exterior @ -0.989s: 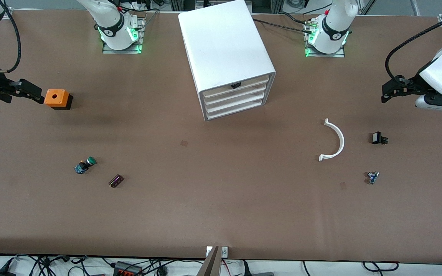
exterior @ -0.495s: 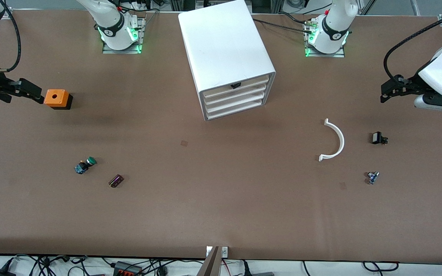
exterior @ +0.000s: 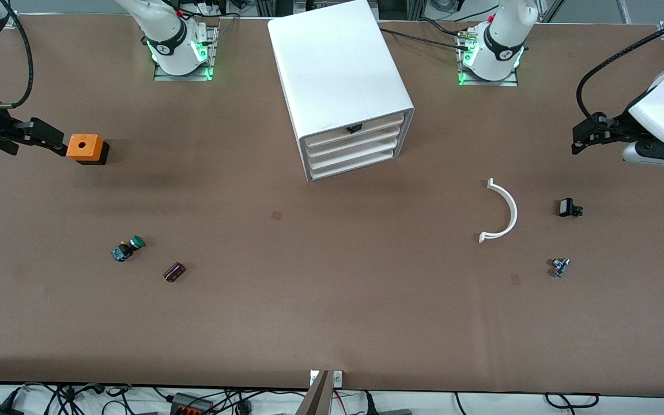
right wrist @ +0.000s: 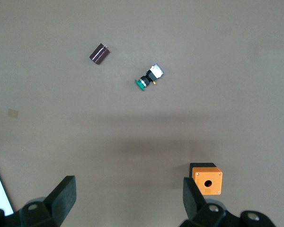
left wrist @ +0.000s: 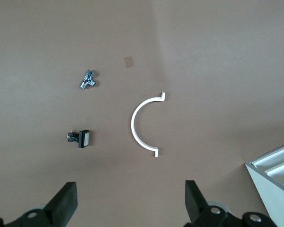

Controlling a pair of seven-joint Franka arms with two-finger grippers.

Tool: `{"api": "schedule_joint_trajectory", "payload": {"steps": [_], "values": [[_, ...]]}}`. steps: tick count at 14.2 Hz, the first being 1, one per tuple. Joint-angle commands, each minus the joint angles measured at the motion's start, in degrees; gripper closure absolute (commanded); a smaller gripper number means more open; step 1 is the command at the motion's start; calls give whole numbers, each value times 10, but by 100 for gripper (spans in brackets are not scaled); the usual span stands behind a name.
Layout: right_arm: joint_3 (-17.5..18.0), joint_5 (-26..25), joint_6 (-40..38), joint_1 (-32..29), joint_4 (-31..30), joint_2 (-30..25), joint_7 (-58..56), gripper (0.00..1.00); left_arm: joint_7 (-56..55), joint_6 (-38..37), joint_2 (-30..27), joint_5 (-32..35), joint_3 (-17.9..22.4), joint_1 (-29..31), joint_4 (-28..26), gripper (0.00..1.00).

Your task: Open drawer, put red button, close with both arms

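No red button shows in any view. The white drawer cabinet (exterior: pixel 343 86) stands at mid-table near the robots' bases, its several drawers all shut, with a black handle (exterior: pixel 354 128) on the top drawer. It also shows in the left wrist view (left wrist: pixel 277 170). My left gripper (exterior: pixel 583 137) hangs open and empty over the left arm's end of the table (left wrist: pixel 131 198). My right gripper (exterior: pixel 49 139) hangs open and empty high above the table, well clear of the orange box with a hole (exterior: pixel 85 147).
A green-capped button (exterior: pixel 128 248) and a dark cylinder (exterior: pixel 174 271) lie toward the right arm's end. A white arc (exterior: pixel 502 211), a black part (exterior: pixel 568 207) and a small metal part (exterior: pixel 559 267) lie toward the left arm's end.
Both grippers have shifted only very slightly. Nothing on the table has moved and the drawers stay shut.
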Motion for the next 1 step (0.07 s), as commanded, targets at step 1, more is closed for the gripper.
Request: {"api": "schedule_joint_trajectory", "payload": {"steps": [1], "values": [[3,-8,6,-2,-9,-8,-4,0,2,-13,8,-9,-1,1,18,0]]}}
